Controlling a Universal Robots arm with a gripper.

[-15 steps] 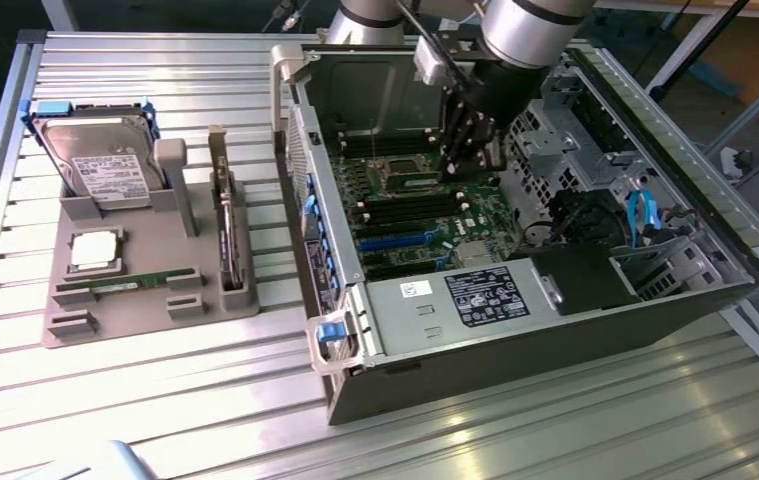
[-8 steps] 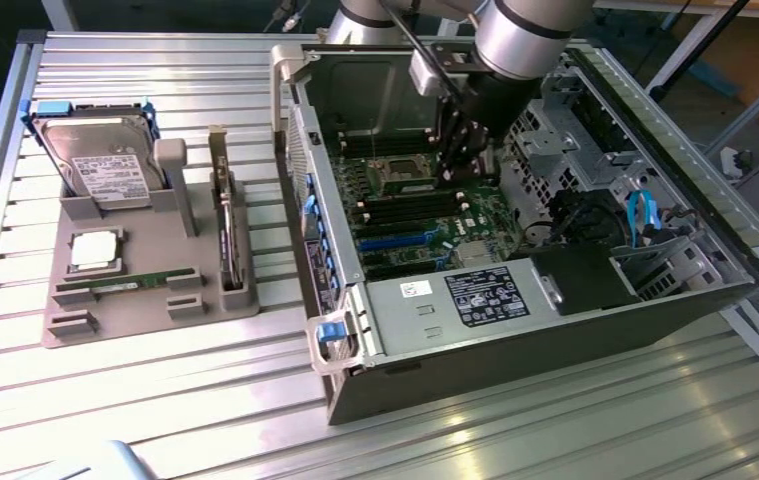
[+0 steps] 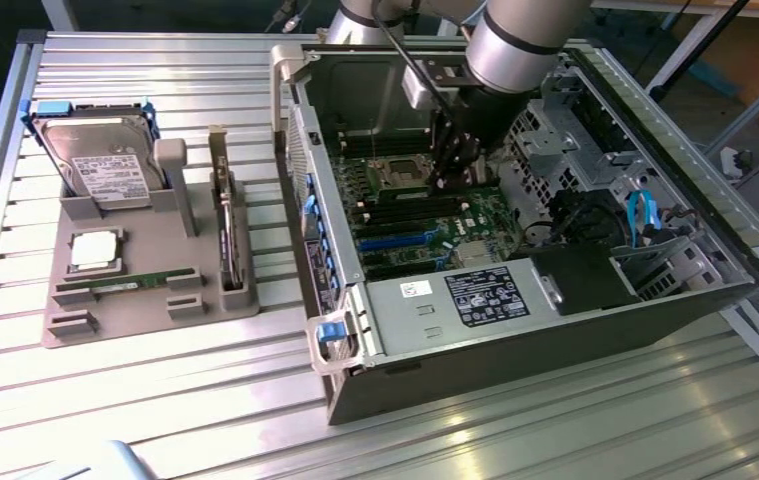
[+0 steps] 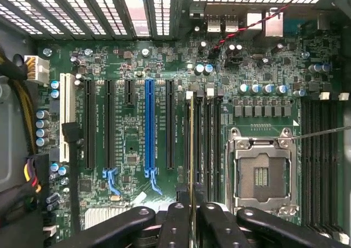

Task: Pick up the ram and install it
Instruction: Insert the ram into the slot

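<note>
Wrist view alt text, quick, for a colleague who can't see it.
The jaws hold the ram edge-on, lined up along the black memory slots beside the empty CPU socket. The green motherboard around them carries a blue expansion slot among black ones.

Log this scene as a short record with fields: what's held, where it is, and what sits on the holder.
held: ram, edge-on between the fingers
fingers: shut on the ram
position: inside the open computer case, over the memory slots beside the empty processor socket
seated in slot: cannot tell
on the holder: second ram stick, silver processor, hard drive, expansion card
</note>
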